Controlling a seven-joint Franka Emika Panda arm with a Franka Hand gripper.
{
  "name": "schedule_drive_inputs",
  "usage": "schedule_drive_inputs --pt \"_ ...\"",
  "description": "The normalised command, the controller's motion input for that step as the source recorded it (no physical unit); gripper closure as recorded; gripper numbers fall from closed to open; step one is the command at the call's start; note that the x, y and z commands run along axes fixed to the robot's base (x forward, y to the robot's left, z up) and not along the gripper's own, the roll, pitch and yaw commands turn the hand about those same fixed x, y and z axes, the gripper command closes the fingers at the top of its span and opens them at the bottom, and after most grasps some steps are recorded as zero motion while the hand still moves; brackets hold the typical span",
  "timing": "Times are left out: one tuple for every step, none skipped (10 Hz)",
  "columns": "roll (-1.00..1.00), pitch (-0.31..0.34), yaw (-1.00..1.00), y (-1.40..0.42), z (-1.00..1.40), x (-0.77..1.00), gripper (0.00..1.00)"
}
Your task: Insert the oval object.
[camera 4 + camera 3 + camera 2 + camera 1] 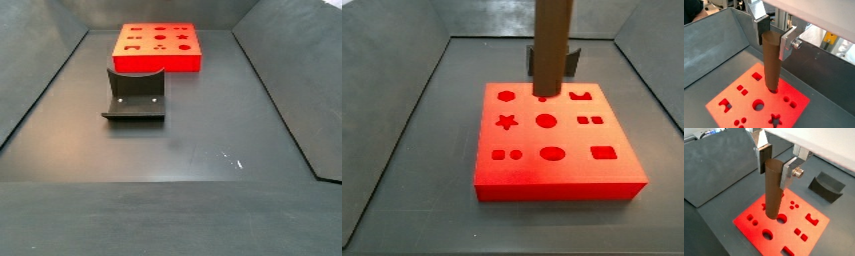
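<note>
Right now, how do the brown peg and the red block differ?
The oval object is brown, long and upright, clamped in the gripper; the red block is flat, wide, resting on the floor. The peg is smooth and solid; the block is pierced with shaped holes. The peg's lower end hangs above the block's top face.

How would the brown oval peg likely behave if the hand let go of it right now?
The oval peg is tall and narrow, so unsupported it would probably tip. Its lower end hangs above the red block, so nothing would steady it. It looks rigid and smooth, so it could slip in the hand clamped near its top.
</note>
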Motion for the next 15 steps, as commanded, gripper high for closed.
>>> schedule_drive_inputs --pt "0.01 -0.059 0.0 -0.24 -0.27 0.77 1.0" --pt "0.03 -0.031 0.0 -0.22 -0.17 0.71 1.0" --pt "0.03 0.0 0.0 -0.19 -0.09 0.6 1.0" --pt "0.01 0.0 0.0 -0.04 0.0 0.33 1.0" --pt "0.01 0.0 0.0 0.0 -0.03 0.01 1.0" --pt "0.34 0.259 -0.21 -0.2 -0.18 0.42 1.0" --pt "0.45 0.32 -0.14 -0.18 -0.07 0.34 1.0" --pt "0.45 0.323 -0.14 -0.17 -0.06 0.33 1.0" --pt "0.37 0.251 -0.22 -0.26 -0.23 0.36 1.0" --pt "0.1 0.151 -0.25 -0.15 -0.3 0.39 1.0" --pt "0.0 0.064 -0.07 -0.01 -0.13 0.19 1.0" --pt "0.01 0.0 0.0 0.0 0.0 0.0 1.0" --pt "0.03 0.0 0.0 0.0 -0.15 0.0 1.0" --pt "0.08 0.0 0.19 0.0 -0.27 0.0 1.0" --pt "0.05 0.0 0.26 -0.08 -0.28 0.0 1.0"
